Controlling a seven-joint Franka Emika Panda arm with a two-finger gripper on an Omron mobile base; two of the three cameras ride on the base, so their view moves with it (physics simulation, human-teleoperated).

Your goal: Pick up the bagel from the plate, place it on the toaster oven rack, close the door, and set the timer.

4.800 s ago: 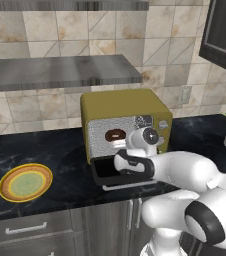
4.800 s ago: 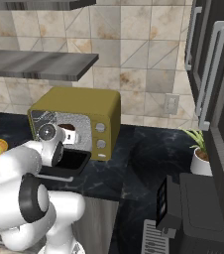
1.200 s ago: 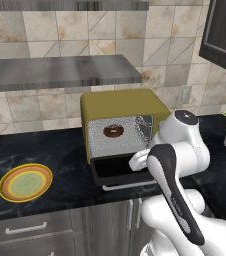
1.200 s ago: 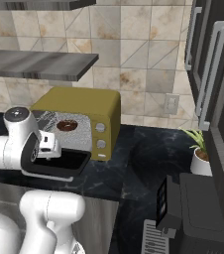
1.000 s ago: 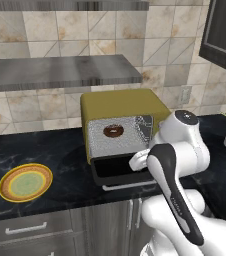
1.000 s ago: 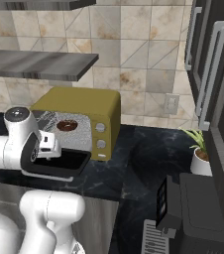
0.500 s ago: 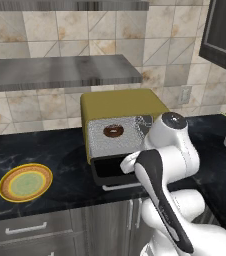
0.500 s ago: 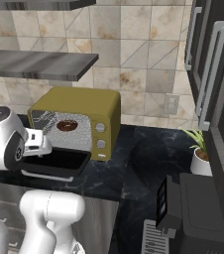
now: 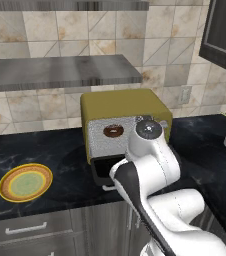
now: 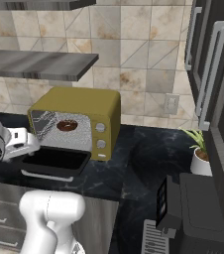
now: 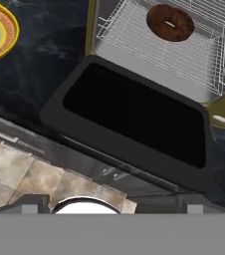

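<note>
Jaws spread wide, empty — hand looks down on the door.

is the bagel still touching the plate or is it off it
Apart. The hand view shows the bagel lying on the toaster oven rack, while the plate sits bare on the counter, well to one side of the oven.

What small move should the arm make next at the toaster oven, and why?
Probably bring the open tool down under the front edge of the door and lift it shut. The bagel already lies on the toaster oven rack, the plate is bare, and the door hangs flat open.
</note>
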